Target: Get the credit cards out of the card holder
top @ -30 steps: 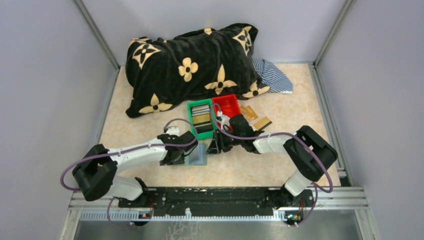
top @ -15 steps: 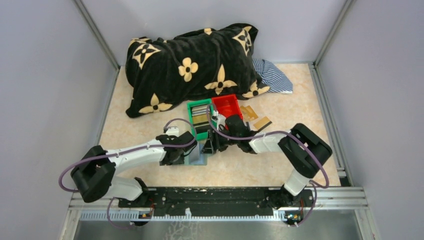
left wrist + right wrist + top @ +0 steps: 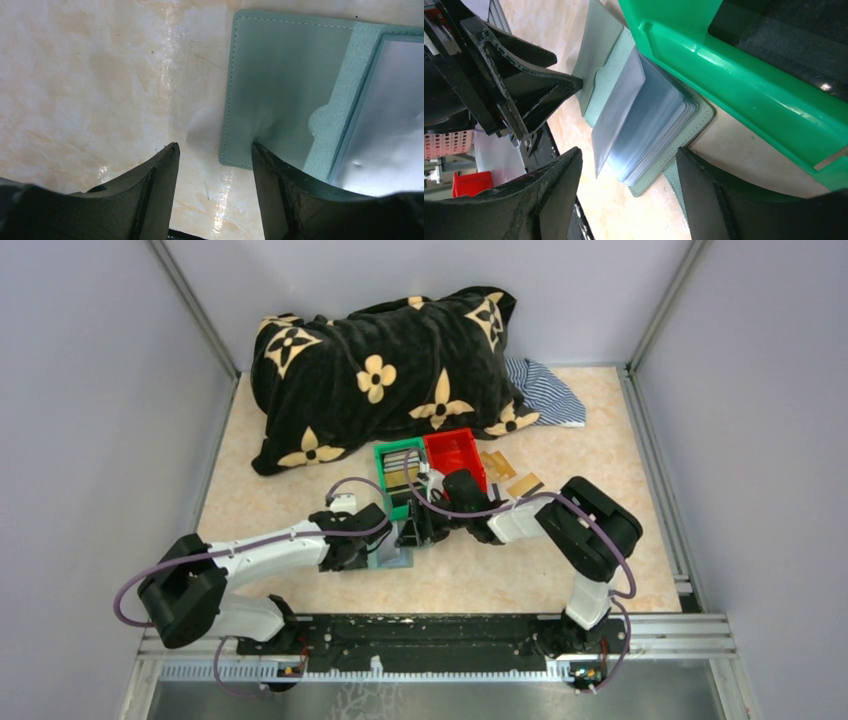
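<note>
The card holder [image 3: 396, 554] lies open on the table just in front of the green bin [image 3: 386, 490]. Its grey-green cover [image 3: 280, 85] and see-through pockets [image 3: 395, 125] fill the right of the left wrist view. My left gripper [image 3: 215, 150] is open, and its right fingertip [image 3: 261, 152] rests on the cover's near edge. My right gripper [image 3: 626, 160] is open around the fanned pockets [image 3: 649, 120], holding nothing. I see no card in the pockets. Gold credit cards lie in the green bin [image 3: 403, 468] and on the table [image 3: 500, 464] right of the red bin.
The red bin [image 3: 455, 451] touches the green bin's right side. The green bin's wall [image 3: 734, 75] stands right beside the holder. A black flowered blanket [image 3: 380, 370] and a striped cloth [image 3: 545, 390] lie at the back. The left gripper [image 3: 524, 90] sits close to my right fingers.
My right arm has moved left and down over the card holder. The left arm has stayed on the holder's left side.
</note>
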